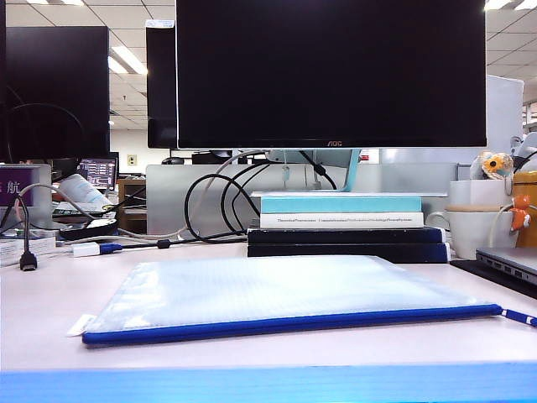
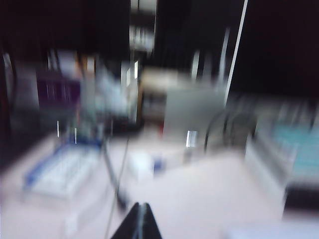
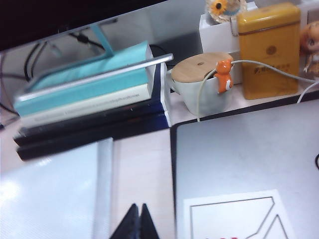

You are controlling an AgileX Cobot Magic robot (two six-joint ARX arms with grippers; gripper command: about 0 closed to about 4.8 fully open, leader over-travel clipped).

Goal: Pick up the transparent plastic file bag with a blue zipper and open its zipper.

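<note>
File bag (image 1: 285,290): translucent whitish plastic, fine grid texture, slight sheen; zipper (image 1: 294,325) a matt blue fabric-like strip on its near edge. Surface (image 1: 50,294) under it: pale, smooth, matt. Behind the bag, books (image 1: 344,225) with matt paper covers. Beside the books, a glazed white mug (image 3: 207,92) with a wood-look lid, then a glossy yellow tin (image 3: 269,50). Laptop (image 3: 249,159) lid: matt grey metal look.

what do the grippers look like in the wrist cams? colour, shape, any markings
Little shows. The left gripper appears as two black fingertips meeting in a narrow wedge; that view is blurred. The right gripper shows the same: black, matte, pointed fingertips pressed together. No markings, cables or arm links are visible, and the exterior view shows neither arm.
</note>
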